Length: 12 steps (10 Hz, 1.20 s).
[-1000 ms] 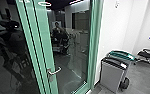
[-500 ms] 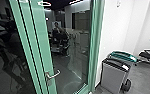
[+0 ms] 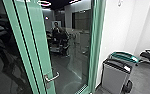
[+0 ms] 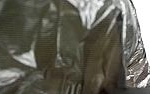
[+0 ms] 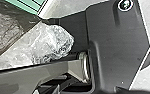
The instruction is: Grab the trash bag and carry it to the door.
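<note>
- Because the green-framed glass door point(image 3: 41, 37) stands directly ahead in the head view, the step in hand is judged to be the final approach with the load; the base should be advanced slowly and squarely.
- The trash bag point(image 4: 66, 45), dark, glossy and creased, is located close in front of the left wrist; dark film of the same kind (presumably the same bag) is seen beside the robot's body in the right wrist view.
- The load should be kept raised and near the body, so that the film is neither dragged nor snagged (thin plastic is easily torn).
- Whether the left gripper or the right gripper is open, closed or gripping the bag cannot be told; a secure hold should therefore be confirmed before any faster travel.
- The grey bin point(image 3: 114, 77) and the teal-lidded bin point(image 3: 124, 57) are positioned just beside the frame, on the robot's right; clearance should be allowed there for any swing.
- Contact between the bag and the lever handle point(image 3: 52, 77) should be avoided (a protruding end may catch a fold).
- The crumpled clear plastic point(image 5: 53, 42) should be kept free of the arm joints.
</note>
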### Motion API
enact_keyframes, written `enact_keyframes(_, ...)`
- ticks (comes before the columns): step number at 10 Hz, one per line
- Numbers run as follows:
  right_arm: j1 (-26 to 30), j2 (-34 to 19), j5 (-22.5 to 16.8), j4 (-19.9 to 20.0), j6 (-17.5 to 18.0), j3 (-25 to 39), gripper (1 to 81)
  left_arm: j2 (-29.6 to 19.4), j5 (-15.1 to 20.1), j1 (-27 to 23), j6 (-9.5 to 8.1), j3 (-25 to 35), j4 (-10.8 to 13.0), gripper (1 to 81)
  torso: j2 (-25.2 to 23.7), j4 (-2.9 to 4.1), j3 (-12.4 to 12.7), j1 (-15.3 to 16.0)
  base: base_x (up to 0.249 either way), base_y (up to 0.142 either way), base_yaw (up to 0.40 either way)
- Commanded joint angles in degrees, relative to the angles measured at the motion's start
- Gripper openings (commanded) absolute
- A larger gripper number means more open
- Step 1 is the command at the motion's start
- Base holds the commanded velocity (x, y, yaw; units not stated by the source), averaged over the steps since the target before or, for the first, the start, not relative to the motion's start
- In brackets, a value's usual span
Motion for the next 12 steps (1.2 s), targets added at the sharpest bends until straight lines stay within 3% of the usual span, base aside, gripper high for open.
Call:
enact_keyframes(1, 2.53, 0.35, -2.78, -0.58, -0.29, 0.34, 81.1, -0.03, 3.80, -3.87, 0.52, -0.01, 0.35, 1.0, 0.00, 0.00, 0.00, 0.00, 0.000, 0.000, 0.000)
enact_keyframes(12, 2.62, 0.35, -2.78, -0.58, -0.29, -0.28, 81.1, -0.03, 3.80, -3.88, 0.52, -0.01, 0.36, 1.0, -0.02, 0.00, 0.00, -0.05, 0.000, 0.000, 0.000)
